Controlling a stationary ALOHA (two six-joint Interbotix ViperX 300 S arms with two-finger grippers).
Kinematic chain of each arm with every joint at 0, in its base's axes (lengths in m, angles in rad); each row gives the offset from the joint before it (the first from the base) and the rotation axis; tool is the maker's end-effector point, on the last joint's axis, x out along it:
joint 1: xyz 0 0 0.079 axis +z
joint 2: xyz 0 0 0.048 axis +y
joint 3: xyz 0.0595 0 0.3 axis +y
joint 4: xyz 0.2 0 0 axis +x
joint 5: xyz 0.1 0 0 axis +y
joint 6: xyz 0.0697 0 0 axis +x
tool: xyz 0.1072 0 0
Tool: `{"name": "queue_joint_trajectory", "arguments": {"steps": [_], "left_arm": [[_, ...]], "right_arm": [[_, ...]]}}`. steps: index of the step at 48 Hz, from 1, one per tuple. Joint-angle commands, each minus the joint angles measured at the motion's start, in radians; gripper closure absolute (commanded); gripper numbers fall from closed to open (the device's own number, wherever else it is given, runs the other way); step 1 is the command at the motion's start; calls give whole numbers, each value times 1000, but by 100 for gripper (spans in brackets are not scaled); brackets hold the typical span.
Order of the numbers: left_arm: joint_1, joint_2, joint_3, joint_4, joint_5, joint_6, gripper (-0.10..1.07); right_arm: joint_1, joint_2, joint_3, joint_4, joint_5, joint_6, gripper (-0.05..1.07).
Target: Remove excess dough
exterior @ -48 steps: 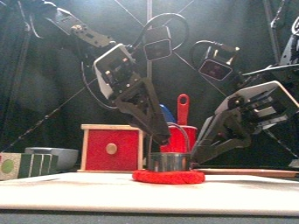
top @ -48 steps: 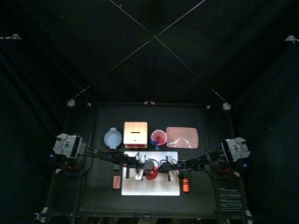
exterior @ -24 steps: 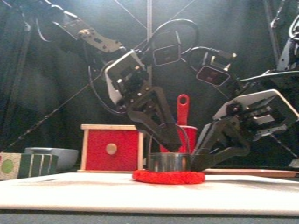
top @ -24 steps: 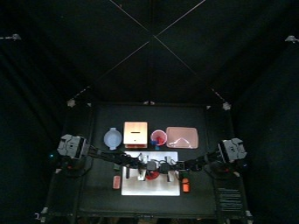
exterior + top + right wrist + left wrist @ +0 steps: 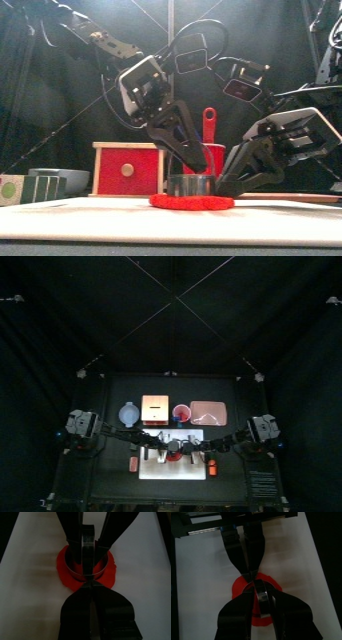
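Observation:
The excess dough (image 5: 191, 201) is a flat red disc on the white mat (image 5: 80, 220), with a metal ring cutter (image 5: 191, 184) standing on it. It also shows in the top view (image 5: 171, 455), the left wrist view (image 5: 239, 592) and the right wrist view (image 5: 65, 569). My left gripper (image 5: 181, 170) comes down from the left and is partly open around the ring's handle. My right gripper (image 5: 222, 186) comes in from the right, jaws together, tips at the ring's foot where it meets the dough (image 5: 90, 583). Whether it pinches dough I cannot tell.
Behind the mat stand a red box (image 5: 127, 170) and a red cup with a red-handled tool (image 5: 209, 125). Grey-green containers (image 5: 40, 185) sit far left. From above, a pink-red bowl (image 5: 181, 412) and pink board (image 5: 209, 412) lie behind; small orange pieces (image 5: 211, 466) flank the mat.
Both grippers have closed in on the ring. The left one moved right and down onto its handle. The right one's tips dropped to the ring's foot. The dough has not moved.

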Motion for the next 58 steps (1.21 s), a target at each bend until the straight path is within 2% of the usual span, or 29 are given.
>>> {"name": "queue_joint_trajectory", "arguments": {"steps": [1,16,32,42,58], "left_arm": [[8,-34,-25,3,-2,2,34],[8,-34,-25,6,5,2,35],[8,-35,-26,21,8,2,49],[8,-38,-26,29,5,2,50],[8,-92,-23,40,-2,2,50]], "right_arm": [[2,-6,-6,3,6,0,67],[2,-6,-8,6,18,0,67],[2,-6,-11,6,18,0,67],[2,-6,-15,3,37,0,67],[-3,-6,-20,2,60,0,67]]}}
